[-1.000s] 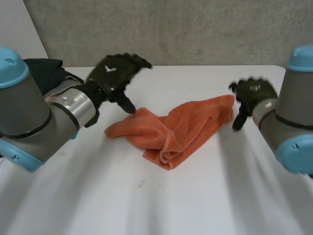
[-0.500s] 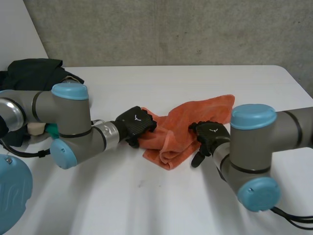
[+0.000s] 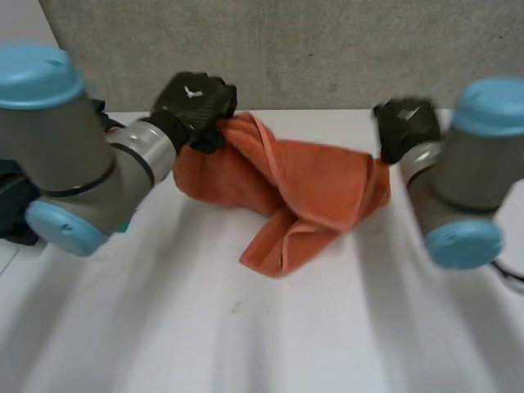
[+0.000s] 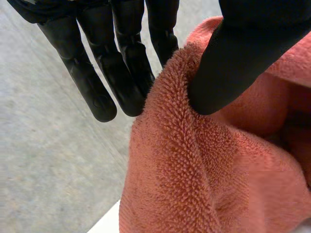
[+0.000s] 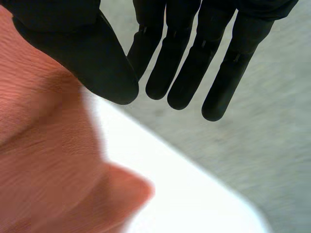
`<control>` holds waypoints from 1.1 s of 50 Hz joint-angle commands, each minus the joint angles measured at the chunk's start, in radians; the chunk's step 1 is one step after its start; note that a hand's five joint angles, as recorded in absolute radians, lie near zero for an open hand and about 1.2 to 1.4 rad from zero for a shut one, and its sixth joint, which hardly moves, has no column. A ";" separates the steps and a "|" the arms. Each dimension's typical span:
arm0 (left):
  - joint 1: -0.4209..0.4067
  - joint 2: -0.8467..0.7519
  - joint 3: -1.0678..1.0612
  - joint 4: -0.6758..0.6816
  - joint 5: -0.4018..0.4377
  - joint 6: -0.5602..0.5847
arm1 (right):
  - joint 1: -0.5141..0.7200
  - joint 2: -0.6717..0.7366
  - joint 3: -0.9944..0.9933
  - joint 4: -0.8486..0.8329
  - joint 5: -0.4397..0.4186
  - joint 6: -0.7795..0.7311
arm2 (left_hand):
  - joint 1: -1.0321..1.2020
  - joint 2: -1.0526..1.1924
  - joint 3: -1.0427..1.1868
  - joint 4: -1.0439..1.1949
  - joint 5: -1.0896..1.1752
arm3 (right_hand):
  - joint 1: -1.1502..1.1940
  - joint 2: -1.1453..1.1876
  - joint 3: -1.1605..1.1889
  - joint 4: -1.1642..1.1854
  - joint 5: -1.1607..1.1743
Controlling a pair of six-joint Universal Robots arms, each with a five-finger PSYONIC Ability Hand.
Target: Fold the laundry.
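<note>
An orange towel [image 3: 311, 184] hangs stretched between my two hands above the white table [image 3: 246, 336], and its bunched lower fold [image 3: 278, 250] touches the tabletop. My left hand [image 3: 195, 100] is raised at the towel's left end. In the left wrist view its thumb [image 4: 233, 63] presses the towel's edge [image 4: 194, 170] against the fingers [image 4: 121, 63]. My right hand [image 3: 405, 127] is up at the towel's right corner. In the right wrist view the towel [image 5: 43, 160] runs under the thumb [image 5: 87, 53].
A dark heap of clothes [image 3: 12, 192] lies at the table's left side behind my left arm. A grey wall [image 3: 327, 49] stands behind the table's far edge. Bare tabletop spreads in front of the towel.
Both hands came down onto the towel's ends, closed on it and rose, lifting and stretching it. The towel had lain crumpled on the table.
</note>
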 commanded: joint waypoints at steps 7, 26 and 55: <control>-0.008 0.161 -0.291 0.016 -0.009 -0.076 | -0.056 0.030 -0.163 -0.004 -0.246 0.012 | 0.271 0.203 0.209 0.198 0.264 | 0.273 0.218 0.208 0.201 0.215; -0.050 0.146 -0.168 0.075 -0.097 -0.081 | -0.052 -0.079 0.252 0.320 -0.086 0.515 | 0.271 0.203 0.209 0.198 0.264 | -0.900 -0.956 -0.965 -0.973 -0.958; -0.096 0.148 -0.118 0.073 -0.105 -0.108 | 0.269 0.385 -0.079 0.065 0.130 0.663 | 0.271 0.203 0.209 0.198 0.264 | 0.273 0.218 0.208 0.200 0.215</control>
